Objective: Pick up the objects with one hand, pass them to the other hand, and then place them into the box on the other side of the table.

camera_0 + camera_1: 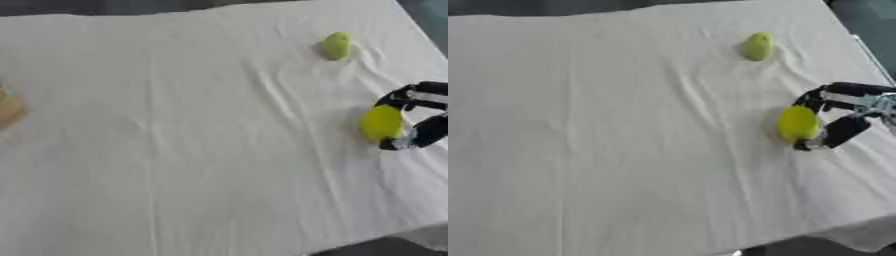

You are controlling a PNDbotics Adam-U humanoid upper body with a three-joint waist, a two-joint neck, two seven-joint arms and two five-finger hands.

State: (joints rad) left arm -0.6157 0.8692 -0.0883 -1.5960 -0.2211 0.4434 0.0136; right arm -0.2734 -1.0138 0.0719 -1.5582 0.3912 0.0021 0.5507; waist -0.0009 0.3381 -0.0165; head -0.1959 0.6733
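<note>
A round yellow object [798,123] lies on the white cloth at the right. My right hand [846,117] comes in from the right edge, its fingers and thumb curled around the object's top and bottom. A green fruit [336,45] sits farther back on the right, apart from the hand. At the far left edge a tan piece of the box [9,109] shows only partly. My left hand is in no view.
The white wrinkled cloth [192,140] covers the whole table. Its near edge runs across the lower right corner and its right edge falls away beside my right hand.
</note>
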